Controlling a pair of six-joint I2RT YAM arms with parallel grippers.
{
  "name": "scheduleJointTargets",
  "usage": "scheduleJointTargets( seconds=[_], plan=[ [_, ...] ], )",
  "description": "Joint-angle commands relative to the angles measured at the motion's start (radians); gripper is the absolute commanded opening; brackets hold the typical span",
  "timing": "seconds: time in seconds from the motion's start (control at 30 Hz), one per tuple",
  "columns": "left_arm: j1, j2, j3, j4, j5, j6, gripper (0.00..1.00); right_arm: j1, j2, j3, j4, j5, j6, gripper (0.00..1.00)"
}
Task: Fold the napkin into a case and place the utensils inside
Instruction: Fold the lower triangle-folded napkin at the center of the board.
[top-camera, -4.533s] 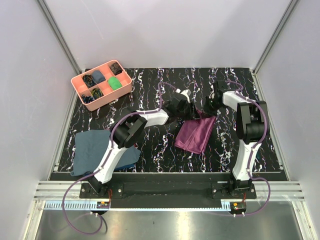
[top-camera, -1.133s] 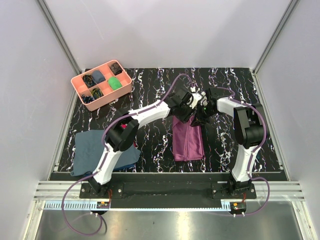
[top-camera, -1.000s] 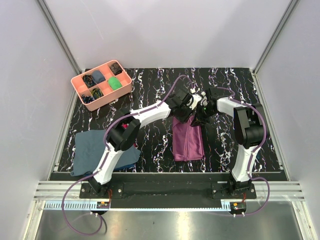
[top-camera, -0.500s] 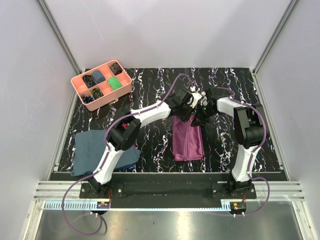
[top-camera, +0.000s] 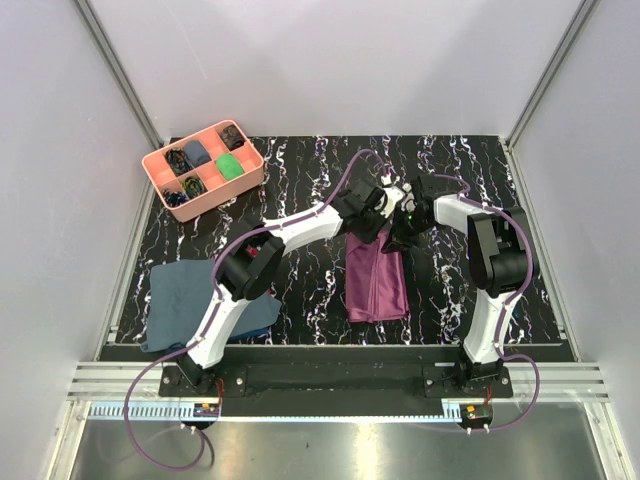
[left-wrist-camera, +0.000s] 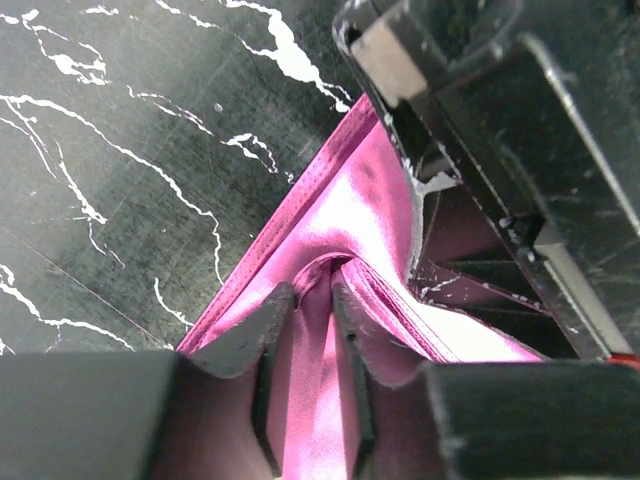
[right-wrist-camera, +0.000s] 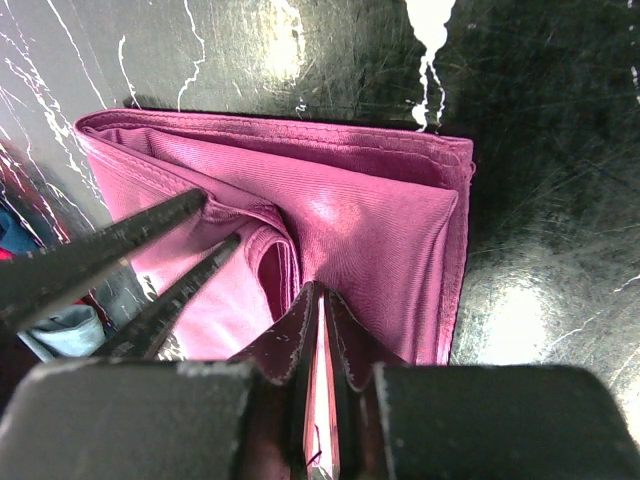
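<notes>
Folding step, I reckon: napkin (top-camera: 375, 278) lies as a narrow oblong just right of centre in the top view. Left gripper (left-wrist-camera: 310, 302) pinches a cloth ridge at its upper end, right gripper (right-wrist-camera: 320, 297) nips a thin layer. Next, probably ease those layers apart gently

plum-purple napkin (top-camera: 375, 285), black white-veined tabletop (top-camera: 300, 160), slate-blue cloth (top-camera: 185, 295), pink tray (top-camera: 225, 195)

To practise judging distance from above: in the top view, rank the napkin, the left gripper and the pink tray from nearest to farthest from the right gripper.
1. napkin, pinched in the right gripper's jaws.
2. left gripper, close on its left.
3. pink tray, far-left corner.
</notes>
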Motion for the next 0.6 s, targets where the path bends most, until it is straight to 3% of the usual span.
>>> scheduleJointTargets(
  seconds=[0.0,0.17,0.57],
  plan=[
    [0.004,-0.012,-0.011,0.069,-0.022,0.0,0.18,-0.001,-0.018,0.001,0.002,0.011,-0.011,0.11],
    [0.012,-0.052,-0.043,0.095,-0.061,-0.008,0.01,-0.002,-0.015,0.003,-0.001,0.012,-0.011,0.11],
    [0.027,-0.182,-0.157,0.08,-0.232,-0.12,0.0,-0.002,-0.009,-0.002,0.0,0.022,0.004,0.09]
  ],
)
